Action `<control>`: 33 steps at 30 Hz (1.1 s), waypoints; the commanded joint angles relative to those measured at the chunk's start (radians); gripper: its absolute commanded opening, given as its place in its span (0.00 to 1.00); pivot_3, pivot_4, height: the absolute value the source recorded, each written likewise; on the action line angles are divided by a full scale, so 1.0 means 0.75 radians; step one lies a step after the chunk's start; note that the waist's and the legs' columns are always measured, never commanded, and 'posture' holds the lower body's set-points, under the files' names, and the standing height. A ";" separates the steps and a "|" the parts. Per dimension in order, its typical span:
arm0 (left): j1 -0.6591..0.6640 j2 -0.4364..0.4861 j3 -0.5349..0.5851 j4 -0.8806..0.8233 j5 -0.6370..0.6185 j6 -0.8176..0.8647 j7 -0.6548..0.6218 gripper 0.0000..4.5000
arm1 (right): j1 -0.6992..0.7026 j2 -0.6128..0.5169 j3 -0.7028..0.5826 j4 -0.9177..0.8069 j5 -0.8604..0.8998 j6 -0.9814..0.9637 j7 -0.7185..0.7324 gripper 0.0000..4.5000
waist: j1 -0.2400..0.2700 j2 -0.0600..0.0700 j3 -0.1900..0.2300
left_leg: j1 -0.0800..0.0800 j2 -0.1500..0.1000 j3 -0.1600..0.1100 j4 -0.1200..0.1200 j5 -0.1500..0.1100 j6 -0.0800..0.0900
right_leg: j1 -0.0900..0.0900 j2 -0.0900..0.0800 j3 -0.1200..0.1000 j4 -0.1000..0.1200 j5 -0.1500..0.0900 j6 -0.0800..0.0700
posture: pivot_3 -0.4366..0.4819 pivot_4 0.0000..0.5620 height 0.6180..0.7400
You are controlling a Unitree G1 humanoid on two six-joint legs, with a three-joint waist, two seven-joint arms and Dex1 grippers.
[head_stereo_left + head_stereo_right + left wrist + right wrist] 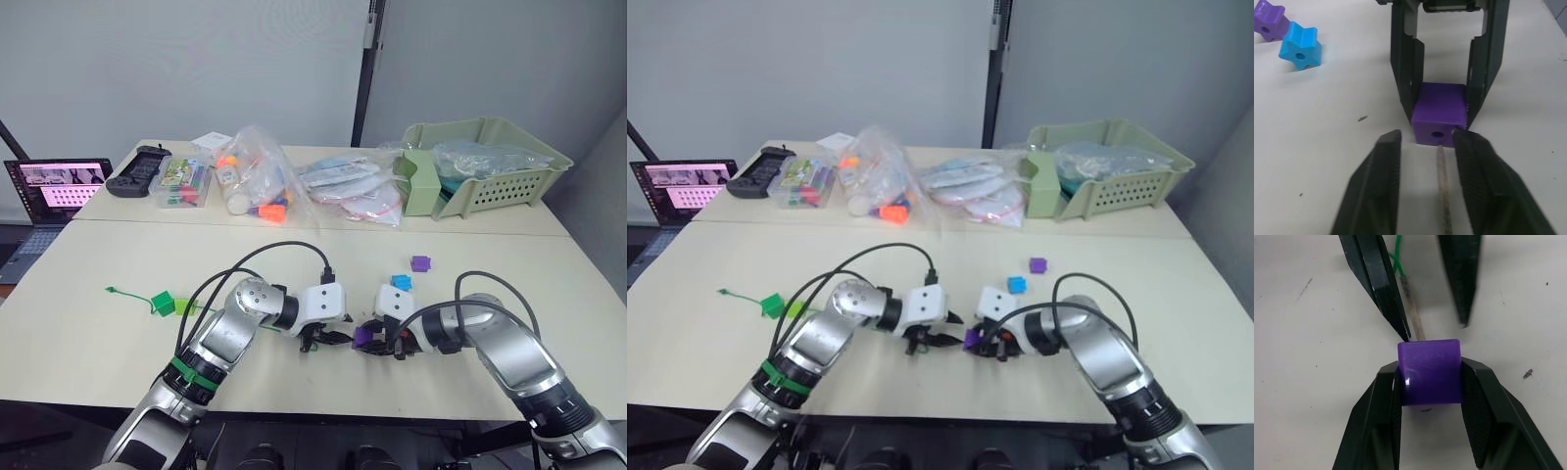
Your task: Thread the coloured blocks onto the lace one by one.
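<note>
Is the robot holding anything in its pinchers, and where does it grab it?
The right gripper pinches a purple block by two opposite sides. The left gripper is open around the lace tip, which lies between its fingers, not gripped.

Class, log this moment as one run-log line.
step: threading purple cube | right gripper: shut on cube | left gripper: open, lace tip between fingers, at cube's hole | green blocks: already on lace

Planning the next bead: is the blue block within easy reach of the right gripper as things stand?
Probably not yet: the right gripper is shut on a purple block. The blue block lies close beside that arm on bare table, unobstructed.
</note>
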 commanded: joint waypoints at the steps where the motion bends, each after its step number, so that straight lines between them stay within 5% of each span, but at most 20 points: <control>1: -0.033 -0.067 -0.078 -0.062 -0.049 -0.063 -0.023 0.75 | 0.009 0.057 0.090 -0.056 0.057 -0.022 0.014 0.26 | 0.000 0.000 0.000 | 0.000 0.000 0.000 -0.001 0.000 0.000 | 0.000 0.000 0.000 0.000 0.000 0.000 | 0.48 0.27 1.00; 28: 0.113 0.321 0.122 -0.120 -0.279 0.060 -0.130 0.80 | 0.023 0.029 0.084 -0.046 0.059 -0.036 -0.009 0.26 | -0.034 0.000 0.000 | -0.007 0.002 0.000 -0.005 0.000 0.000 | -0.014 0.002 0.002 0.003 0.000 -0.001 | 0.48 0.27 1.00; 33: 0.145 0.293 0.106 -0.119 -0.293 0.066 -0.104 0.49 | 0.023 0.021 0.084 -0.055 0.065 -0.031 -0.012 0.26 | -0.033 0.000 0.000 | -0.007 0.002 0.001 -0.005 0.000 0.000 | -0.014 0.002 0.002 0.003 0.000 -0.002 | 0.48 0.27 1.00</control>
